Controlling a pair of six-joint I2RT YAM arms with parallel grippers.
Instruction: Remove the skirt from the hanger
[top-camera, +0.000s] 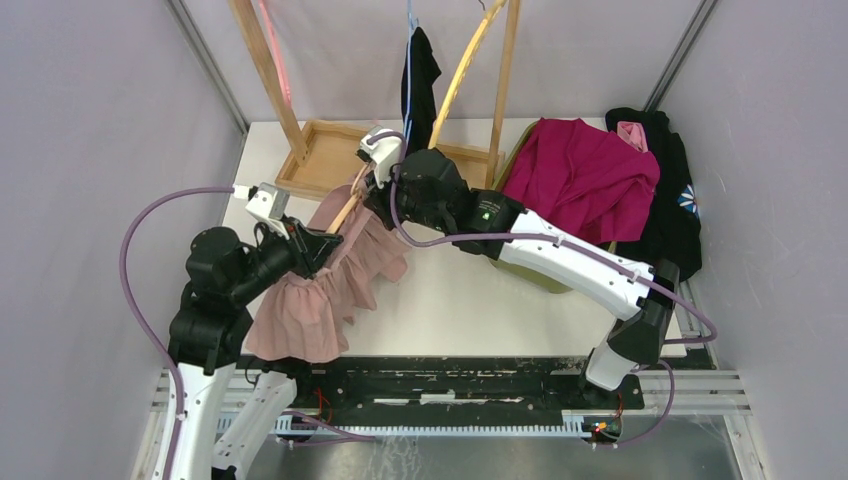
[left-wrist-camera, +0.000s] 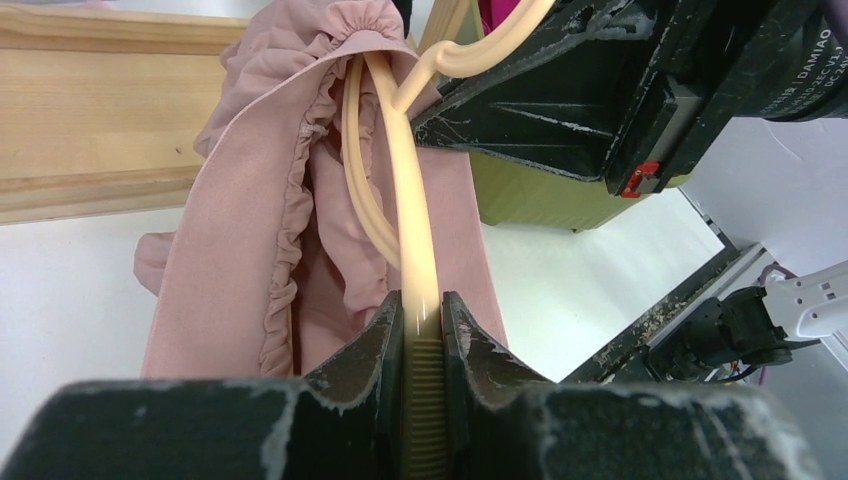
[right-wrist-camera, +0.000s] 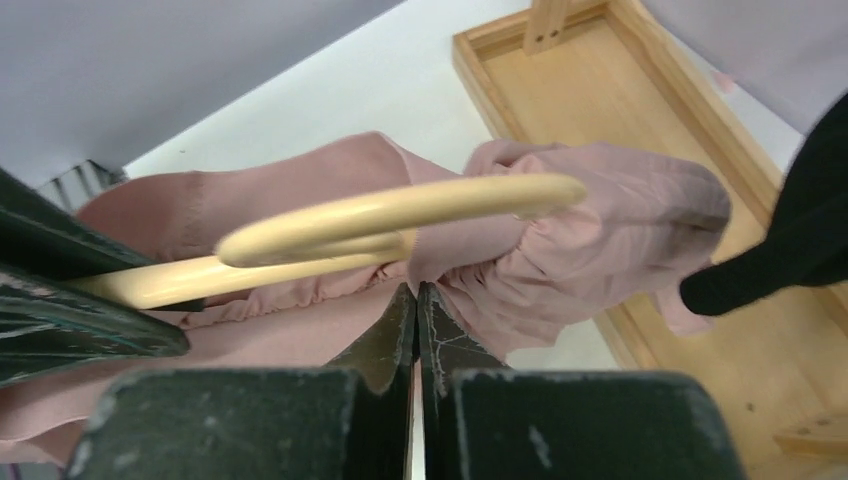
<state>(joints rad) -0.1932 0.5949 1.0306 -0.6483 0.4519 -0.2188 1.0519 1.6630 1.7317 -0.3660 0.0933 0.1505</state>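
The pink ruffled skirt (top-camera: 318, 290) hangs from a cream hanger (top-camera: 346, 212) above the table's left middle. My left gripper (top-camera: 322, 243) is shut on the hanger's bar. In the left wrist view the bar (left-wrist-camera: 405, 180) runs straight out of the closed gripper (left-wrist-camera: 423, 308), with the skirt (left-wrist-camera: 250, 230) draped on both sides. My right gripper (top-camera: 376, 192) is at the hanger's upper end. In the right wrist view it (right-wrist-camera: 417, 290) is pinched shut on the skirt's gathered waistband (right-wrist-camera: 600, 220), just under the hanger's loop (right-wrist-camera: 400, 210).
A wooden rack with a tray base (top-camera: 318, 150) stands behind the skirt, with a black garment (top-camera: 421, 70) hanging from it. At right, a magenta garment (top-camera: 585, 175) fills an olive basket, and a black garment (top-camera: 680, 200) lies beside it.
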